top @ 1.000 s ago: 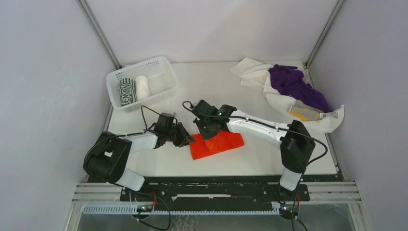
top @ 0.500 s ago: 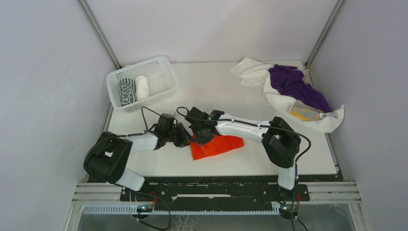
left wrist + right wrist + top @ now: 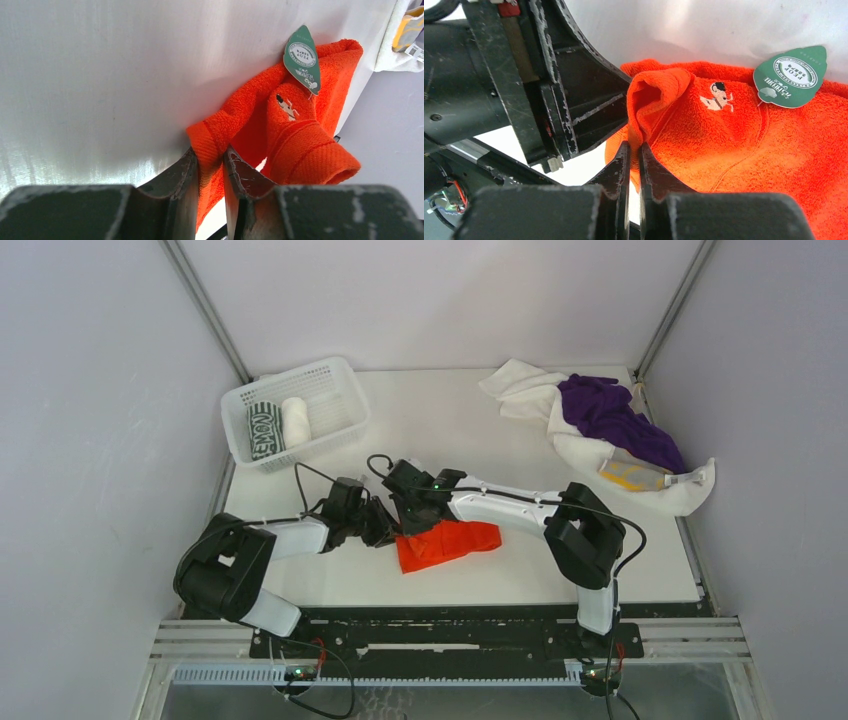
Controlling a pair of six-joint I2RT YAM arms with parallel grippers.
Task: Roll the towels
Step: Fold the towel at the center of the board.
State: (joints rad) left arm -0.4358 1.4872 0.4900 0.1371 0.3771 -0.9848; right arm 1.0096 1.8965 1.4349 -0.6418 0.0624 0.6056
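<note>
One orange towel (image 3: 445, 542) lies partly folded on the table (image 3: 440, 430), nearer the arm bases than the basket (image 3: 335, 390). Its green tag (image 3: 302, 52) faces up. The left gripper (image 3: 210, 160) clamps a raised fold at the towel's edge, jaws narrow. The right gripper (image 3: 634, 150) pinches a thin fold just beside it, jaws almost together. A patterned roll (image 3: 264, 430) and a white roll (image 3: 296, 421) lie inside the basket. A loose towel pile (image 3: 610, 420) lies well apart from the basket.

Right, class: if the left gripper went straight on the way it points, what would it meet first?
The orange towel: the left gripper pinches a fold of it, and more bunched cloth lies straight ahead. The green tag sits beyond, though depth is unclear.
</note>
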